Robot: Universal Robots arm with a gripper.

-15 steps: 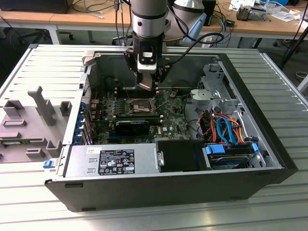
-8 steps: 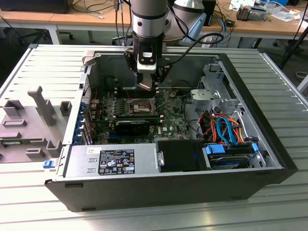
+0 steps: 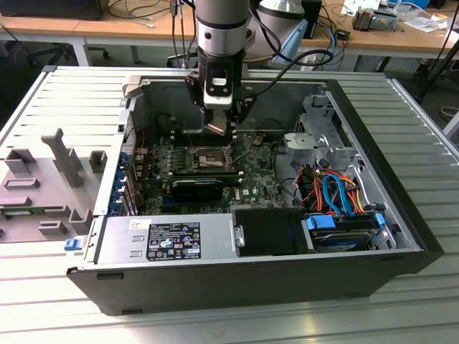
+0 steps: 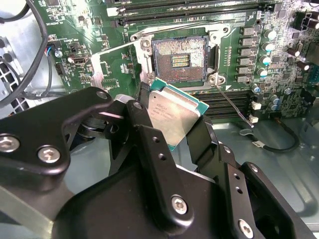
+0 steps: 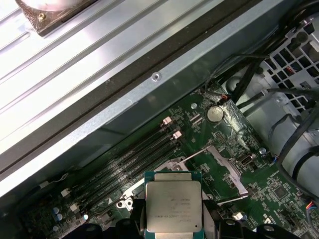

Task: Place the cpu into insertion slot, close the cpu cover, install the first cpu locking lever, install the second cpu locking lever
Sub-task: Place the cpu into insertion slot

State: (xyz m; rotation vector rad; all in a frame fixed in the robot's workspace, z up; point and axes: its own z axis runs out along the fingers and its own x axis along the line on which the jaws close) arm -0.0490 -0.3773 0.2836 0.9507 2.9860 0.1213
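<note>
Two fingers (image 4: 149, 144) of my hand (image 4: 172, 124) pinch the cpu (image 4: 177, 112) by opposite edges; light, stiff, delicate underneath, I judge; the insertion slot (image 4: 179, 60) lies near, beyond my fingertips.

An open computer case (image 3: 251, 281) lies on a ribbed metal desk (image 3: 423, 143). Inside, a green motherboard (image 3: 252, 180) carries long memory slots (image 5: 124, 162) and a coin cell (image 5: 215, 114). A labelled power supply (image 3: 165, 240) sits near a blue-handled drive (image 3: 344, 231). A grey fixture (image 3: 61, 154) stands outside, at the exterior view's left.
</note>
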